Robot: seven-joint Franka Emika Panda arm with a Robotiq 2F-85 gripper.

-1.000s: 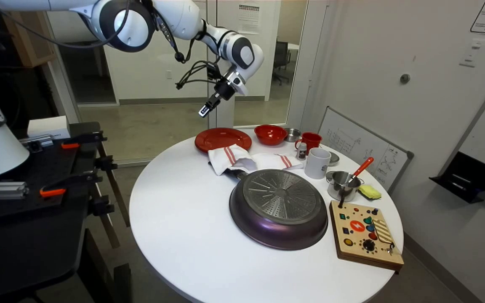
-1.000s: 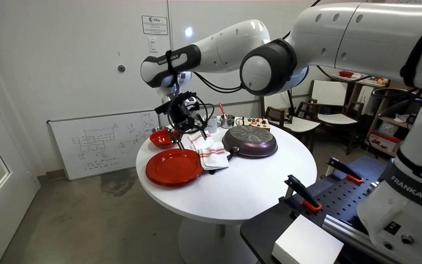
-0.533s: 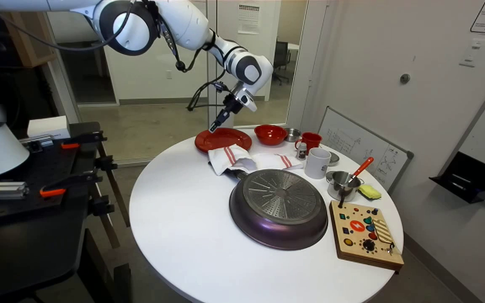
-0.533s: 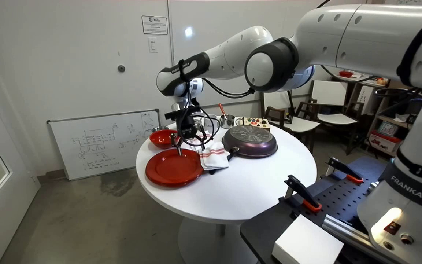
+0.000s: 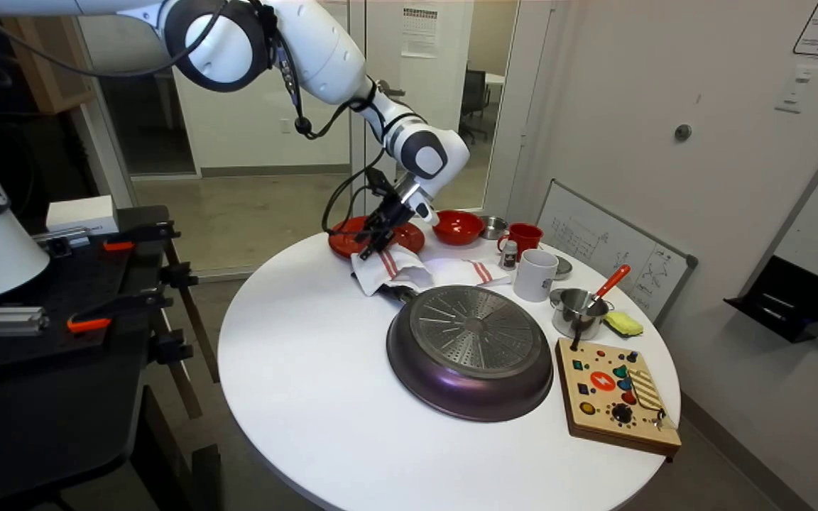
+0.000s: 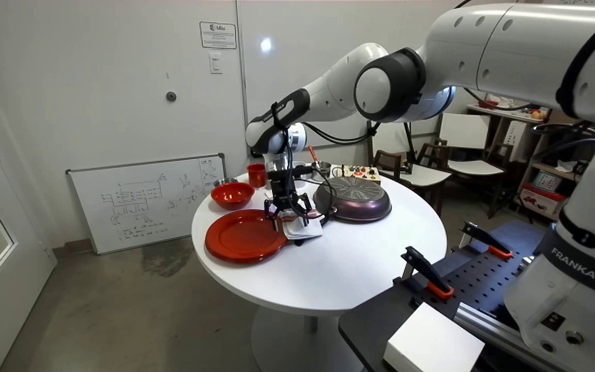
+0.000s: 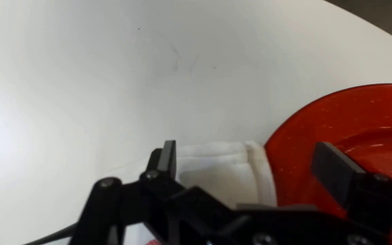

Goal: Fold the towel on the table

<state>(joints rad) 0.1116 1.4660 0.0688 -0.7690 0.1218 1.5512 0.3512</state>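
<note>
Wrist view: we are holding the pincer (image 7: 245, 145) parted, the towel (image 7: 223, 178) showing between its fingers. Behind one finger, a red plate (image 7: 349, 117) is sitting on the table (image 7: 148, 85).

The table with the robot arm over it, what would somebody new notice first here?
Most likely the dark pan, lying bottom up on the white table. Then perhaps the red plate, near the table's edge beside the towel. The open gripper hangs over where plate and towel meet.
</note>
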